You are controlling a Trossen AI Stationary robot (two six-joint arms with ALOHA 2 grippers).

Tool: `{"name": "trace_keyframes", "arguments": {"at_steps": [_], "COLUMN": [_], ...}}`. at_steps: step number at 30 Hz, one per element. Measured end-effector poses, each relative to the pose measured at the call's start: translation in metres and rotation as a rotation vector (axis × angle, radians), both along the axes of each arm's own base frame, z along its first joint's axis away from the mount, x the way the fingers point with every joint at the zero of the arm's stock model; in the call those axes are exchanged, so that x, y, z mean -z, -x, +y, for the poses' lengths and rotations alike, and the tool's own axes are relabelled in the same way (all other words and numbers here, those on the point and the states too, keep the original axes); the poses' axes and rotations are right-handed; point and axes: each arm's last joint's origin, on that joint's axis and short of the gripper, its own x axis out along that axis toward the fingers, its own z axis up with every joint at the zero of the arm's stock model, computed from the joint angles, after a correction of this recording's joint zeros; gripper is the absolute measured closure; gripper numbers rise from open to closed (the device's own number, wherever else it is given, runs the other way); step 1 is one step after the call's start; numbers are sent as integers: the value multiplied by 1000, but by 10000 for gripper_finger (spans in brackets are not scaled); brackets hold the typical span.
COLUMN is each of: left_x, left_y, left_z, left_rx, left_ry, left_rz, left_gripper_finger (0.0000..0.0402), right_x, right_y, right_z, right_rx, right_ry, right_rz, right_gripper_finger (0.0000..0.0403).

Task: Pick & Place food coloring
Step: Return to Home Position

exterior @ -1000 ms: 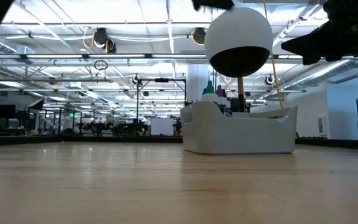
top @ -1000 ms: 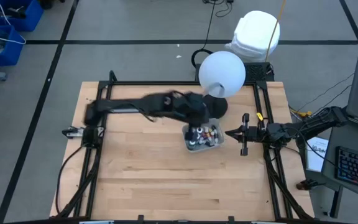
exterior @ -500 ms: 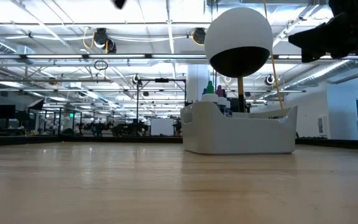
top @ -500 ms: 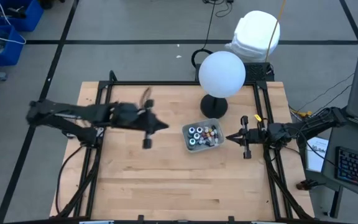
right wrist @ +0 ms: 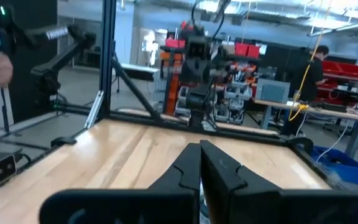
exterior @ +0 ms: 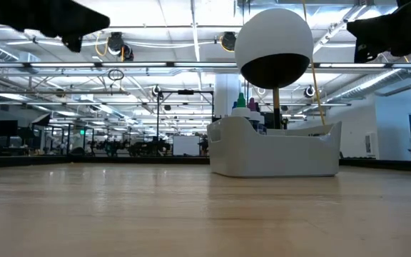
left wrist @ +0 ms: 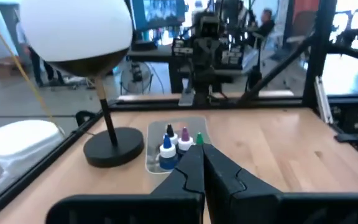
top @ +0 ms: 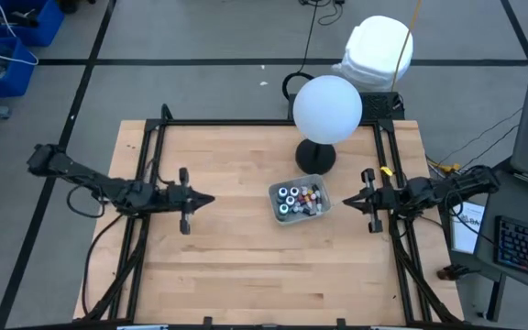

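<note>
Food coloring bottles (top: 298,196): about ten, all inside the one tray (top: 272,194) — exact count unclear.
Left gripper (top: 209,198): one, clenched on nothing, well apart from the tray.
Right gripper (top: 346,202): one, clenched, empty — near the tray's opposite side.
Lamp (top: 327,108): one, just behind the tray on the surface (top: 246,266).

Low view, the tray (exterior: 273,153) wall hides nearly all the food coloring (exterior: 241,108), just a few tips poke out. From above they're probably too tiny to count properly.
</note>
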Motion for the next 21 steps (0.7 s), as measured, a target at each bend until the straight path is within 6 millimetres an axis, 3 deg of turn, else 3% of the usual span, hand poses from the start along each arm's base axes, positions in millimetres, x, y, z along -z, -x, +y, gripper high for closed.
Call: {"name": "trace_keyframes", "arguments": {"at_steps": [5, 13, 21], "left_x": [27, 59, 61], "left_y": [14, 28, 29], "left_z": [1, 9, 10], "left_rx": [9, -18, -35], "left_ry": [-34, -19, -49], "left_rz": [-46, -132, -110], "left_gripper_finger": [401, 401, 401], "right_x": [0, 10, 11], "right_y": [9, 7, 6], "right_z": [-3, -6, -12], "right_rx": [6, 35, 125], "right_ry": [-25, -60, -68], "right_rz": [-18, 34, 43], "right_gripper_finger": [403, 403, 403]}}
